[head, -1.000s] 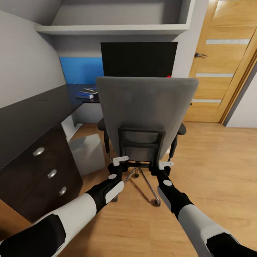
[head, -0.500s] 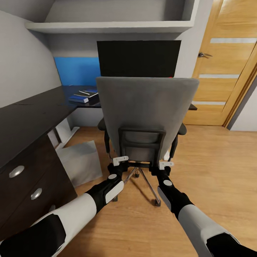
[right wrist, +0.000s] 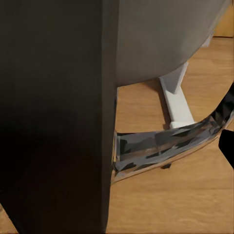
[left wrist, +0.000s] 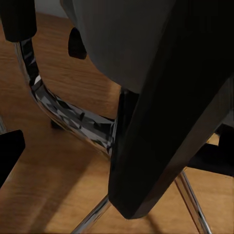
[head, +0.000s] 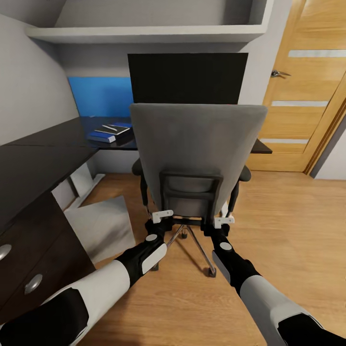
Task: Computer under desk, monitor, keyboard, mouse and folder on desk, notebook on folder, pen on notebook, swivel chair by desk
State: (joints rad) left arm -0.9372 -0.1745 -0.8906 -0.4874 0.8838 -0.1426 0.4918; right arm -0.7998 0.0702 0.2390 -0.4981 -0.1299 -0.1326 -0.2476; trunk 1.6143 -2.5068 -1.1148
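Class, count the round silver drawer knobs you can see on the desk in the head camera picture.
2. One knob sits at the picture's left edge, partly cut off; the other knob is on the drawer below. More may lie outside the picture.

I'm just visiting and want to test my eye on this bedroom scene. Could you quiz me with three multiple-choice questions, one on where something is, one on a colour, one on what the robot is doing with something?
1. Where does the monitor stand?
A. On the floor
B. On the desk, behind the swivel chair
C. On the shelf above

2. What colour is the swivel chair's back?
A. Grey
B. Red
C. Blue

3. How do the two grippers stand to the swivel chair?
A. Both far off it
B. One is lifting it by an armrest
C. The left gripper and the right gripper are both at the lower back of it

Answers:
1 B, the black screen rises from the desk beyond the chair back.
2 A, the upholstery is plain grey.
3 C, both reach the black frame under the backrest; whether they are shut on it cannot be told.
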